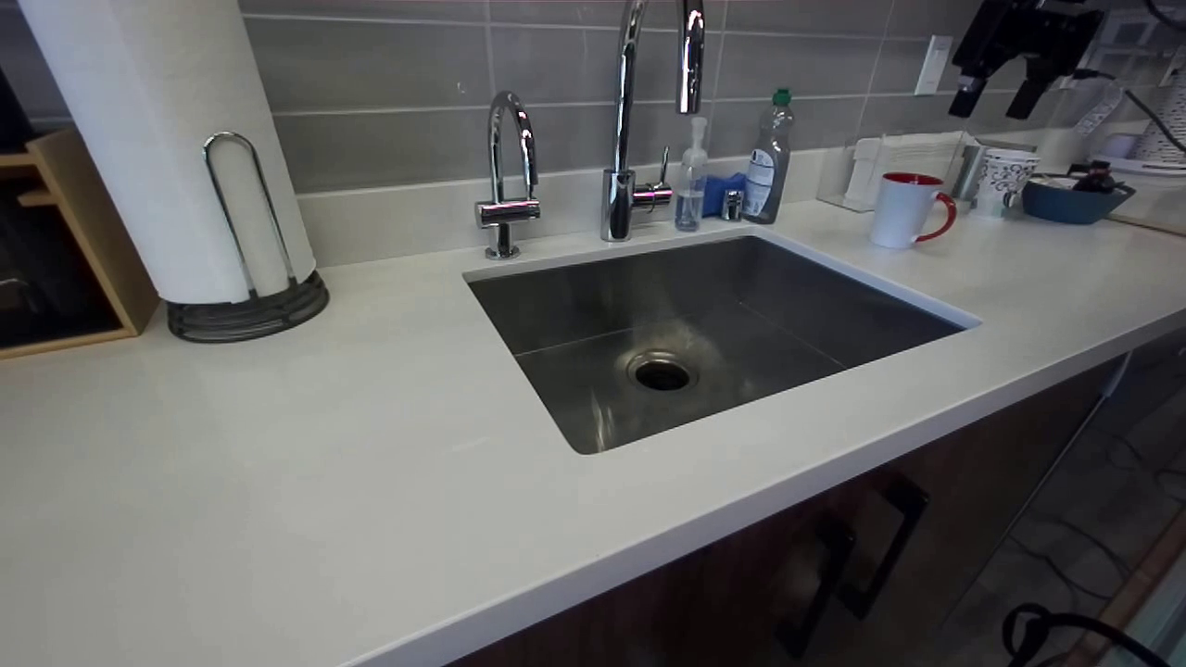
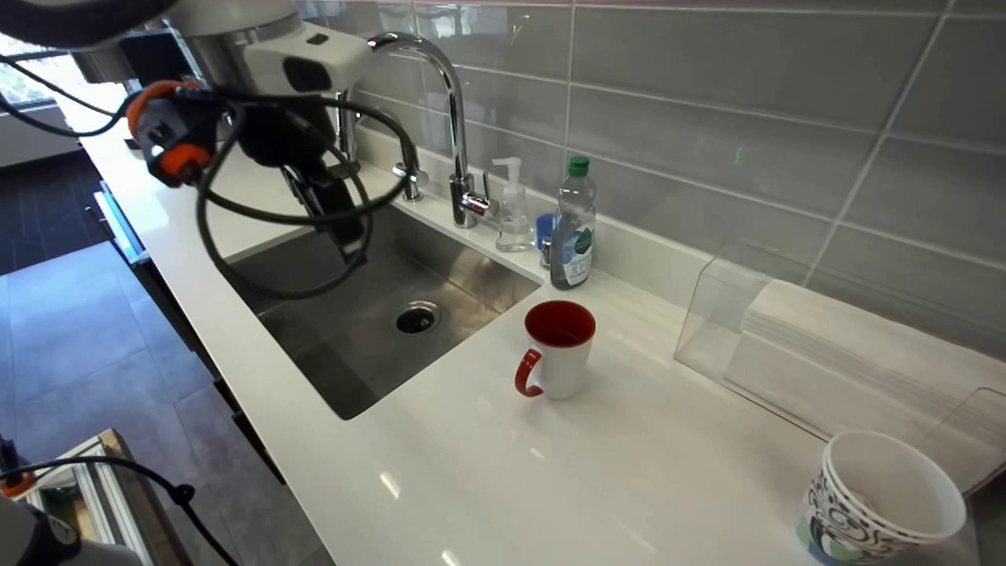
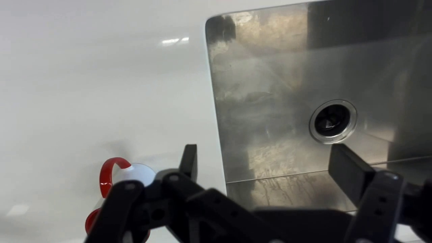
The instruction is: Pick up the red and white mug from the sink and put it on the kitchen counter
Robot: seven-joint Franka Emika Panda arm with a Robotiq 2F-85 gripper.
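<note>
1. Here's your gripper, hanging high, fingers spread apart and nothing between them, with the sink showing beneath.
2. Your mug stands upright on the kitchen counter, below the gripper and out past one finger; placing looks done, so from here I'd say the risk is in your own moving.
3. Watch that finger: it hides part of the mug in the wrist view, so dip or swing that way and you could clip the handle and tip it.
4. And that cable, looping by your gripper: it might snag the faucet or mug; clearance, I can't tell.
</note>
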